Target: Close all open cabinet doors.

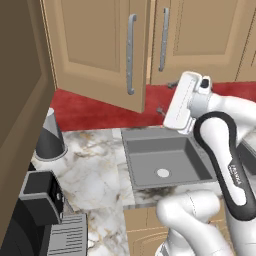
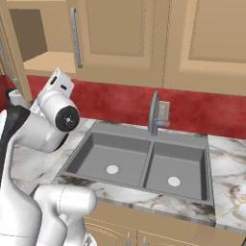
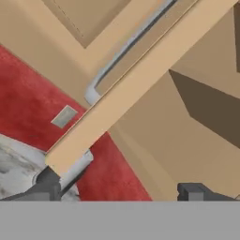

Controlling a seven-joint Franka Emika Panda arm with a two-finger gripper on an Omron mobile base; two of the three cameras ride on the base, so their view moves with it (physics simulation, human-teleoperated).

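**A:** Where's your open door?

**B:** Wall cabinet door point(image 1: 97, 50) left of the sink point(image 1: 165, 160), swung out over the marble counter point(image 1: 90, 170). You can see its silver bar handle point(image 1: 131, 54) facing the room. The neighbouring door point(image 1: 200, 40) looks shut. From the right base view the same cabinet's bare shelf point(image 2: 48, 61) shows, so it's clearly ajar.

**A:** Gripper?

**B:** Gripper point(image 3: 124, 191) is spread wide, nothing between the fingertips point(image 3: 190, 191). In the hand view the door's free edge point(image 3: 136, 89) runs diagonally right in front of it, close, but contact I can't confirm.

**A:** Arm pose?

**B:** Elbow folded high on the near side of the counter, wrist point(image 1: 182, 102) raised toward the door's lower corner, hand rolled. My guess: you're lined up to push the edge, not grab the handle.

**A:** Risk?

**B:** Faucet point(image 2: 154, 114) sits well off to the right; watch clearance.
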